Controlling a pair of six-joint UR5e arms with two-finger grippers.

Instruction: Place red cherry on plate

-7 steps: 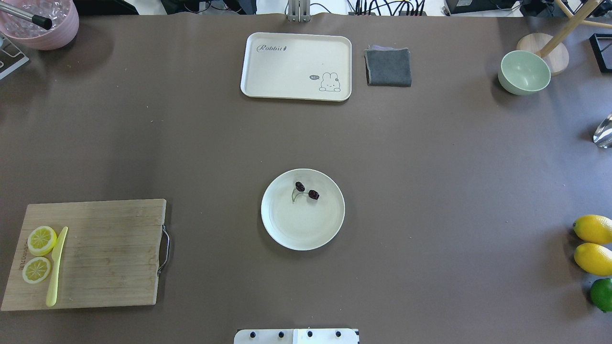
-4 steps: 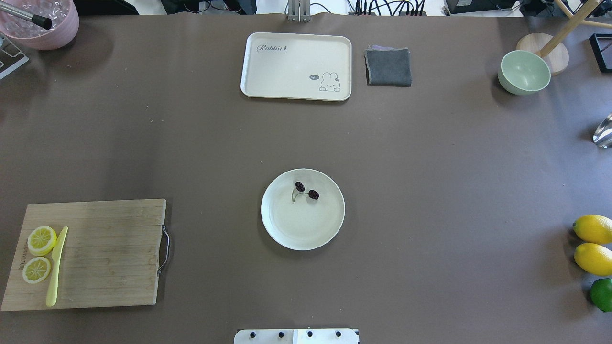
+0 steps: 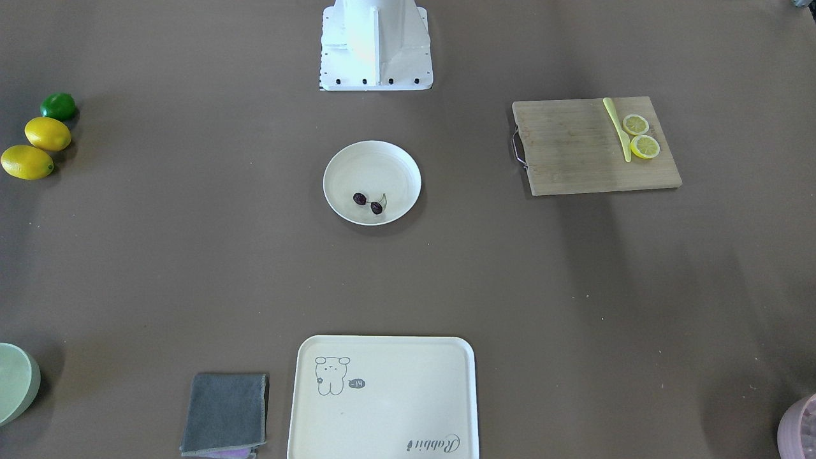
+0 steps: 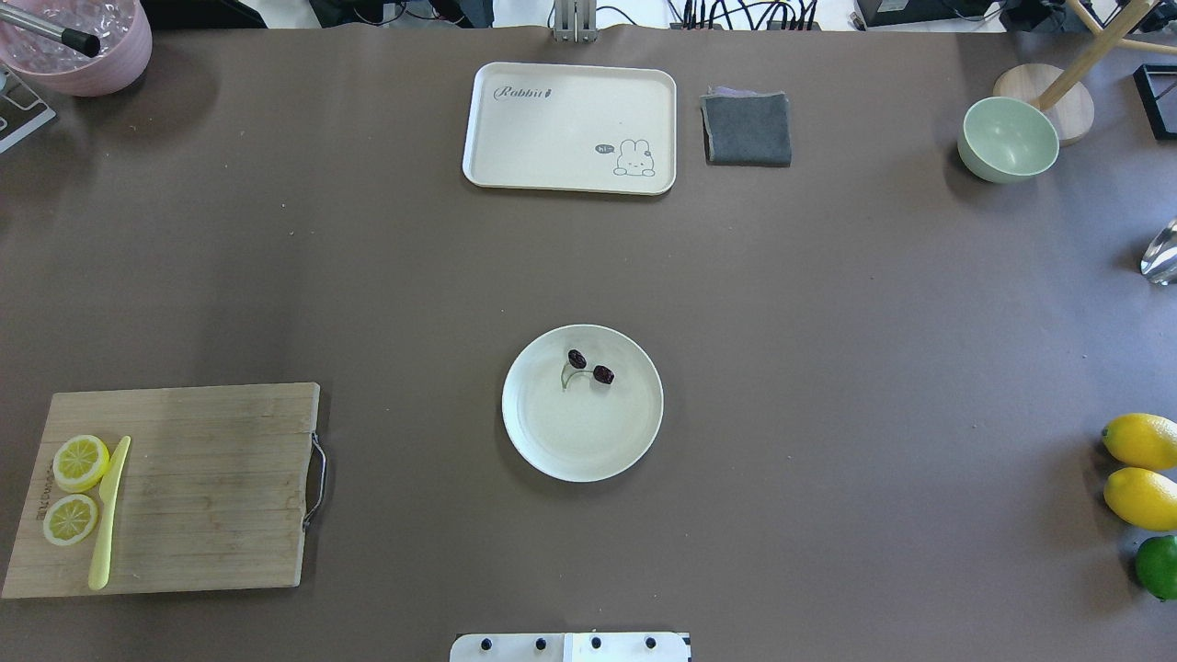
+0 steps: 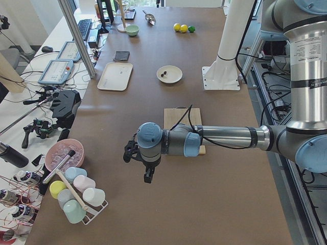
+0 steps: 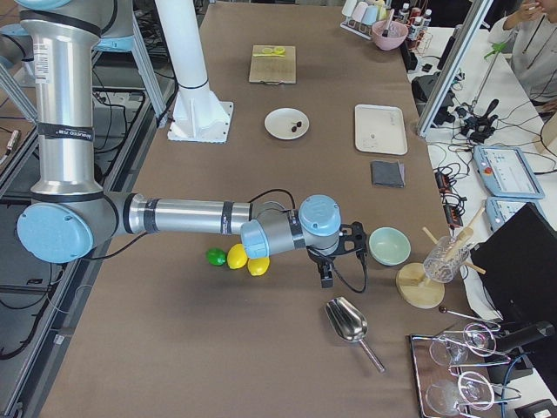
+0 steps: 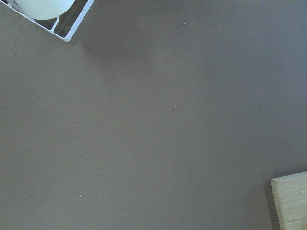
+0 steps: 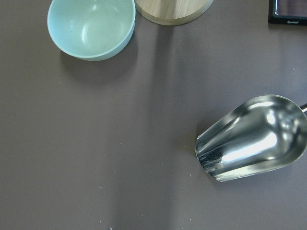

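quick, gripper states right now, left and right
Left gripper: cannot tell, side view only.
Right gripper: cannot tell, side view only.

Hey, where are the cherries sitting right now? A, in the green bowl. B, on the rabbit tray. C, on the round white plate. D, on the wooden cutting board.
C: the cherries lie inside the round white plate, off its centre and within the rim.

The brown bench carries a round plate at its middle, a cream tray beside a folded grey cloth at the far edge, a green bowl, a wooden cutting board, two lemons and a lime.
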